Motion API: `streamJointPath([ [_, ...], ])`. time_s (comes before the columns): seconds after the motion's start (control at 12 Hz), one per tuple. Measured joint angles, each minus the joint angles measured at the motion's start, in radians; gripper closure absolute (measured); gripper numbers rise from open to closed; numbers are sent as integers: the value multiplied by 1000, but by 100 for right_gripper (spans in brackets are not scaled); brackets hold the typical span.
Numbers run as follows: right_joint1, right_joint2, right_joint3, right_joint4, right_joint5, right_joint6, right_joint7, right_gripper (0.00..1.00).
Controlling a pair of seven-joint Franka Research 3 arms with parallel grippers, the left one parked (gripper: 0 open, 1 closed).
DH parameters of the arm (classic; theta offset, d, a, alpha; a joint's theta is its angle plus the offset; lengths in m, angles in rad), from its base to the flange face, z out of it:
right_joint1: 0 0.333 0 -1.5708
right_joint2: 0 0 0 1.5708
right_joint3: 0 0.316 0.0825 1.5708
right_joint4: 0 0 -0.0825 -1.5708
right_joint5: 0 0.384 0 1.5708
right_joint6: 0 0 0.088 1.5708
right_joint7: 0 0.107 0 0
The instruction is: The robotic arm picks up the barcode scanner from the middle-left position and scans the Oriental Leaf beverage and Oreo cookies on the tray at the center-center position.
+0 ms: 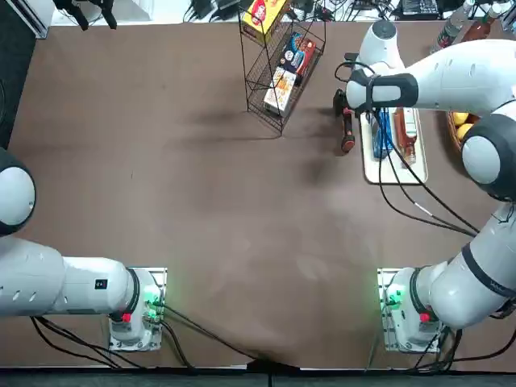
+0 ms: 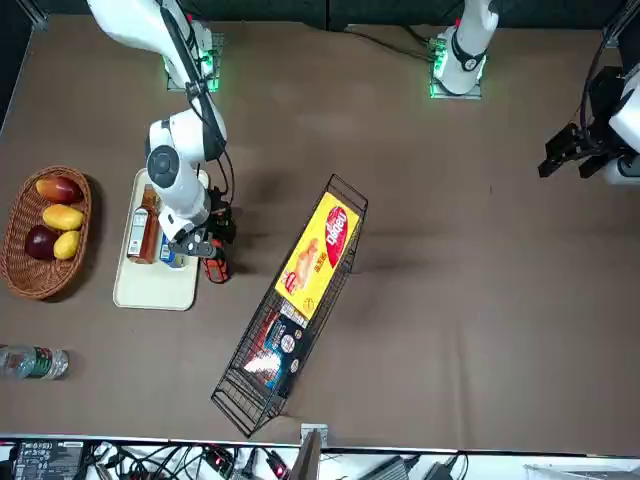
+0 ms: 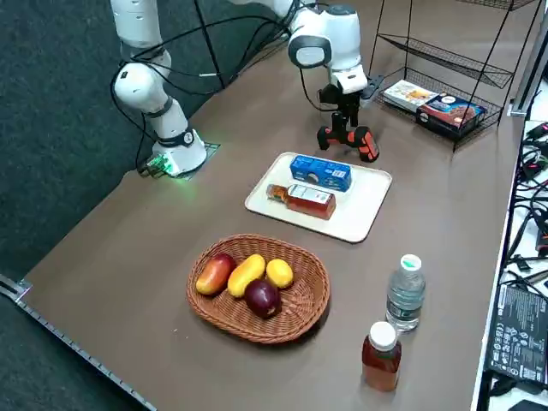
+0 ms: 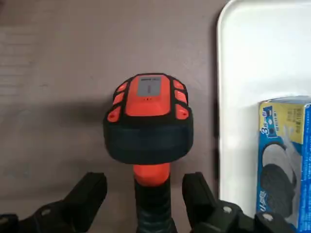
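Barcode scanner [image 4: 149, 116] is on the table just left of the tray [image 4: 265, 53], between the spread fingers of the right gripper [image 4: 144, 194], not pinched yet. I'd keep the claw centred on that black handle and close evenly so it doesn't twist, imo. Then further right, the Oreo cookies [image 3: 321, 172] and Oriental Leaf beverage [image 3: 300, 199] lie on the tray, so lift clear of its rim

On the worktop [image 1: 242, 226], the tray [image 3: 364, 205] holds the Oreo cookies pack [image 3: 321, 172] and, just right of it in the top view, the Oriental Leaf bottle [image 3: 310, 200]. The fruit basket [image 3: 300, 324] sits right of the tray, the wire rack [image 1: 283, 81] well left.
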Motion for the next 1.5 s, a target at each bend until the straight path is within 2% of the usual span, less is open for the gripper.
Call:
streamJointPath([
  [0.25,2,16,0,0,0,4,0,6],
  [0.42,4,24,0,0,0,7,0,15],
  [0.5,7,29,0,0,0,7,0,28],
  [0.58,8,31,0,0,0,7,0,34],
  [0.67,8,31,0,0,0,7,0,56],
  [1.17,6,7,-6,15,0,-12,0,58],
  [1.5,-40,-86,-18,78,0,-200,0,58],
])
